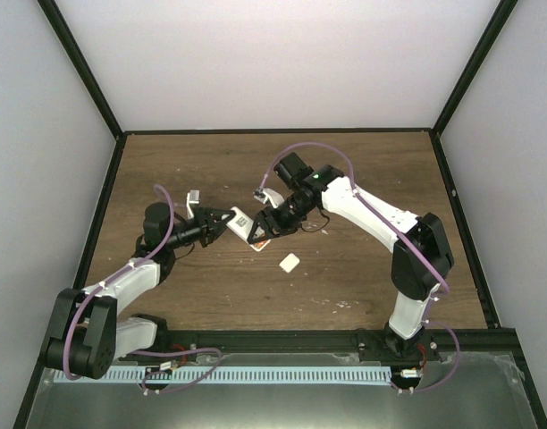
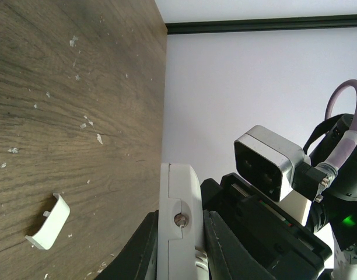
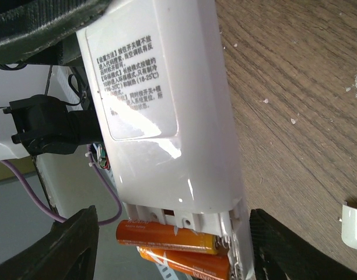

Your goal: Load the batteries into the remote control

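Pinching the probably light, slick remote control (image 2: 177, 195) by one end: left gripper (image 2: 178, 256) clenched, right gripper (image 3: 175, 236) seemingly spread.

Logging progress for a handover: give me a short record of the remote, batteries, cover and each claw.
remote: held up, labelled back toward the right wrist camera
batteries: two, orange, side by side inside the remote
cover: off, lying on the table
left claw: shut on the remote
right claw: open, fingers either side of the remote's battery end
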Controlling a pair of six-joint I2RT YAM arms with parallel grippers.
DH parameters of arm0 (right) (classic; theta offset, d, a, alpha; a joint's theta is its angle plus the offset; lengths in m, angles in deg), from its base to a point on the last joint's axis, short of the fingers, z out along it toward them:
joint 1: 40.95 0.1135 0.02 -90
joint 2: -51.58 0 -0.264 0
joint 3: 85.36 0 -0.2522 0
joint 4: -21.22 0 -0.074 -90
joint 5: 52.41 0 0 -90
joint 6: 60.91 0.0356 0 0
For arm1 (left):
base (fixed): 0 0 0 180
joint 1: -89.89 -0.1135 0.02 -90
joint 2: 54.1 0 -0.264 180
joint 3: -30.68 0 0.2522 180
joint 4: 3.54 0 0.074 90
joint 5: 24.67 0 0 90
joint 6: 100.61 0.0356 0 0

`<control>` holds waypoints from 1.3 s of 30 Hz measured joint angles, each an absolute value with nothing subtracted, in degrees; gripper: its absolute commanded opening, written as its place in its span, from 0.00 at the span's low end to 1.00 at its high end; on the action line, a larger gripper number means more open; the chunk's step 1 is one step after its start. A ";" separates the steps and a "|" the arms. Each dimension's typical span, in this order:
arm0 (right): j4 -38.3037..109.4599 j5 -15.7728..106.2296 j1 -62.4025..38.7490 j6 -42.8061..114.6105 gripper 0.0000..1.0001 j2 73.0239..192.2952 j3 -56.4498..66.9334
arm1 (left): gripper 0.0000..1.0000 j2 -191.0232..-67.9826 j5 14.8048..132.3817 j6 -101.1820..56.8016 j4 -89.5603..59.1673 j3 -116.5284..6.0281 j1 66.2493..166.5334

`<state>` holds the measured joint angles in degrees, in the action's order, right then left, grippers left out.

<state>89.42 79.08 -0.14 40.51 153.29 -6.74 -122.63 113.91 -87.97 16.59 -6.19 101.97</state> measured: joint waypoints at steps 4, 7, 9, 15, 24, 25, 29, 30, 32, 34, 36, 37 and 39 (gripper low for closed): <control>89.42 79.08 -0.14 40.51 0.62 153.29 -6.76 | 0.00 -122.63 114.11 -88.02 16.70 -6.11 101.71; 89.44 79.08 -0.14 40.51 0.61 153.29 -6.76 | 0.00 -122.63 114.22 -88.26 16.98 -5.74 101.38; 89.48 79.06 -0.14 40.49 0.60 153.29 -6.76 | 0.00 -122.67 114.32 -88.41 17.11 -5.50 101.14; 89.64 79.00 -0.14 40.46 0.60 153.29 -6.76 | 0.00 -122.67 114.56 -88.56 17.20 -5.34 100.35; 89.99 78.30 0.35 40.49 0.59 154.40 -7.66 | 0.00 -123.37 115.02 -88.52 17.16 -5.36 100.00; 89.99 78.25 0.39 40.49 0.58 154.56 -7.68 | 0.00 -123.46 115.09 -88.50 17.14 -5.36 100.00; 90.14 78.08 0.56 40.51 0.56 155.10 -8.33 | 0.00 -123.53 115.15 -88.52 17.18 -5.36 100.00; 90.16 77.97 0.56 40.51 0.55 155.15 -8.49 | 0.00 -123.53 115.15 -88.54 17.22 -5.36 100.00; 90.20 77.82 0.56 40.51 0.54 155.17 -8.66 | 0.00 -123.53 115.18 -88.59 17.49 -5.39 99.98; 90.25 77.77 0.56 40.51 0.51 155.21 -8.66 | 0.00 -123.53 115.31 -88.59 17.57 -5.39 99.98; 90.27 77.77 0.56 40.55 0.49 155.28 -8.66 | 0.00 -123.55 115.46 -88.56 17.59 -5.39 99.98; 90.29 77.77 0.56 40.46 0.48 155.30 -8.66 | 0.00 -123.53 115.55 -88.56 17.59 -5.39 99.98; 90.38 77.77 0.54 40.44 0.47 155.30 -8.66 | 0.00 -123.53 115.64 -88.61 17.70 -5.39 99.94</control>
